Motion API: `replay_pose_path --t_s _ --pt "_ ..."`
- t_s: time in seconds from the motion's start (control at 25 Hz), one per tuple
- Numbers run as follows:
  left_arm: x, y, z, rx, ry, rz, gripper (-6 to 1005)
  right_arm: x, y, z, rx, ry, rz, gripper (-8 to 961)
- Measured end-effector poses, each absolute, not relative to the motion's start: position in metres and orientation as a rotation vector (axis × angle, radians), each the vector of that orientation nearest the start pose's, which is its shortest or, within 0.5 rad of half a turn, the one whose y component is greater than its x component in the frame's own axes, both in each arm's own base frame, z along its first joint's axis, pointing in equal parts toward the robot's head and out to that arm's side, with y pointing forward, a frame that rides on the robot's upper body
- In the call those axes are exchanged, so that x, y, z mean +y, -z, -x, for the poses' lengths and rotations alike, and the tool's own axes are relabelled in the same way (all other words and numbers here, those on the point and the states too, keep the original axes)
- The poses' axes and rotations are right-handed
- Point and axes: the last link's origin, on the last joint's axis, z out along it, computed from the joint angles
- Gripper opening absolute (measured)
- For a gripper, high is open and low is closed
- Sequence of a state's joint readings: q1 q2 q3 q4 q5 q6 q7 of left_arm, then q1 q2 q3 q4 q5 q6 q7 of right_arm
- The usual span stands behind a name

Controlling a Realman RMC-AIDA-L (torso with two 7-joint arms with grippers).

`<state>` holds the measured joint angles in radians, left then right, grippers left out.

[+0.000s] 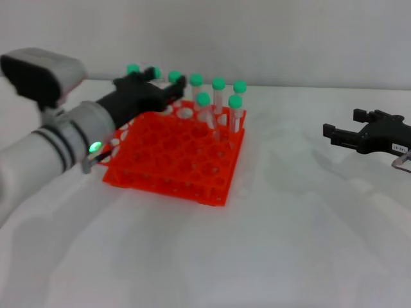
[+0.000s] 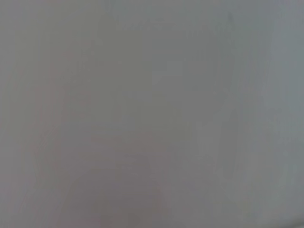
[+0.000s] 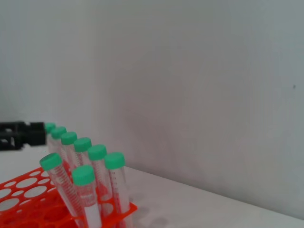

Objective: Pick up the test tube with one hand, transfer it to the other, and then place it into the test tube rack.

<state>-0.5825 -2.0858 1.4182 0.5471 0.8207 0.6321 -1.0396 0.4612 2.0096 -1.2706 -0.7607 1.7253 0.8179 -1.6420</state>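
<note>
Left claw [image 1: 172, 86] at upper left, over the test tube rack [image 1: 173, 154].
Its grip can't be told; right claw [image 1: 340, 135] spread, empty: placing looks nearly finished.

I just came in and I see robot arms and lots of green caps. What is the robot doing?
The robot is putting test tubes into the orange test tube rack. Its left gripper is reaching over the rack's far row, right among the green-capped tubes standing there. I can't tell if it is holding one. The right gripper waits off to the side above the table, open and holding nothing.
</note>
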Motion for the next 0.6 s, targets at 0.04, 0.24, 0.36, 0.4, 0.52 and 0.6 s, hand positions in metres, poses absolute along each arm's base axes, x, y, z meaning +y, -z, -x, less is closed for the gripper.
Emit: replay_pose_path --t_s 0.04,0.24,0.36,0.4,0.52,0.6 --pt "0.418 0.027 0.236 -0.697 0.723 2.043 745 0.402 -0.013 -0.259 0.720 -0.578 2.236 854" --pt "0.391 0.010 0.250 -0.612 0.852 1.993 745 0.399 -0.019 -0.268 0.735 -0.581 2.205 854" --pt "0.372 0.003 0.254 -0.516 0.923 1.993 745 0.396 -0.027 -0.276 0.725 -0.575 2.178 854" --pt "0.366 0.001 0.253 -0.472 0.943 2.003 745 0.395 -0.029 -0.279 0.720 -0.575 2.169 854" --pt "0.354 0.001 0.252 -0.392 0.971 2.045 745 0.388 -0.039 -0.290 0.708 -0.593 2.133 854" --pt "0.349 0.002 0.252 -0.368 0.972 2.080 745 0.379 -0.046 -0.300 0.704 -0.628 2.101 854"
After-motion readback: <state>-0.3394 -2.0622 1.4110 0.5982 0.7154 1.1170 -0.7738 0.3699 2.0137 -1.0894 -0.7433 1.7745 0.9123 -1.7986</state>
